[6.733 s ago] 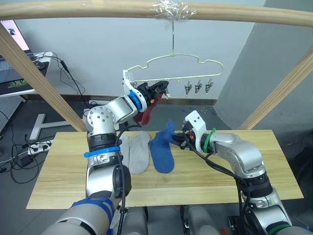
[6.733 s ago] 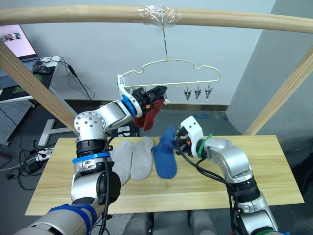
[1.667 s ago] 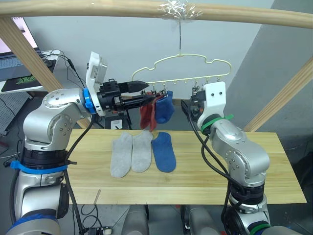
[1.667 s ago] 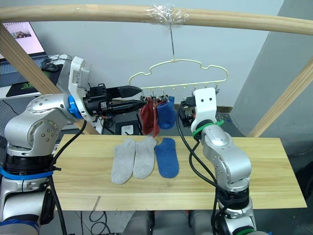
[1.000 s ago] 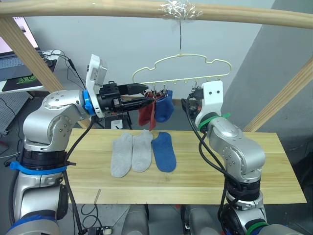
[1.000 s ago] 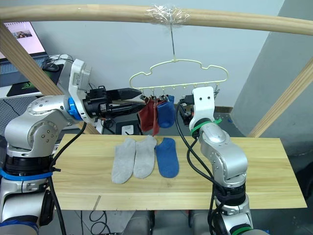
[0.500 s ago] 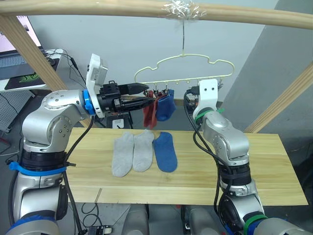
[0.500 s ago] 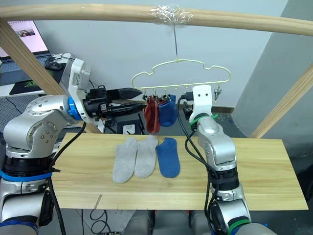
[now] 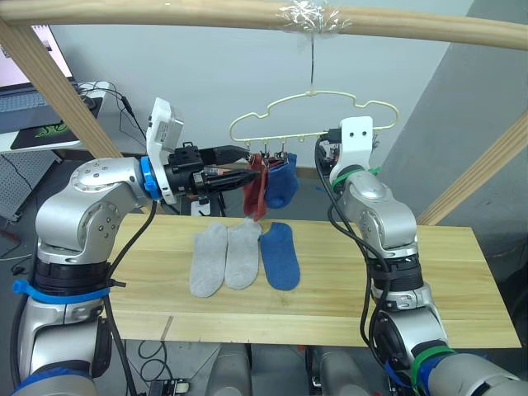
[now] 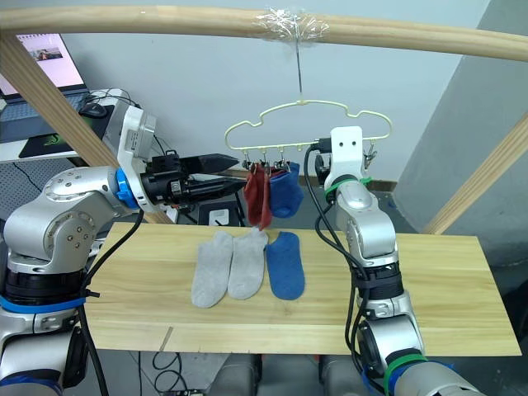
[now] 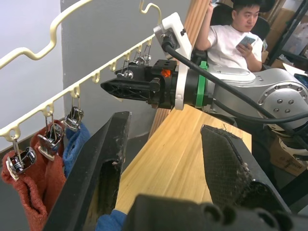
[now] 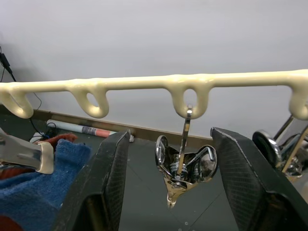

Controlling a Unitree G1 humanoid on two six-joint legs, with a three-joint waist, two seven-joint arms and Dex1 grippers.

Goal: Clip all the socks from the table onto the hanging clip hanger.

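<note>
The pale yellow clip hanger (image 9: 313,107) hangs from the wooden pole. Two rust red socks (image 9: 252,188) and a blue sock (image 9: 283,183) are clipped to its bar. On the table (image 9: 429,280) lie two light grey socks (image 9: 208,260) (image 9: 242,254) and a blue sock (image 9: 280,256) side by side. My left gripper (image 9: 247,163) is open, level with the clipped red socks and just left of them. My right gripper (image 12: 169,134) is open at the hanger bar (image 12: 144,84), its fingers (image 12: 108,178) on either side of a free metal clip (image 12: 185,166).
Slanted wooden frame poles (image 9: 58,91) (image 9: 478,177) stand at both sides behind the table. More free clips (image 11: 130,72) hang along the bar. A seated person (image 11: 236,33) holding a phone is in the left wrist view. A desk with a screen (image 9: 25,107) stands far left.
My right gripper has risen closer to the hanger bar. My left gripper has opened beside the clipped red socks. The socks on the table have not moved.
</note>
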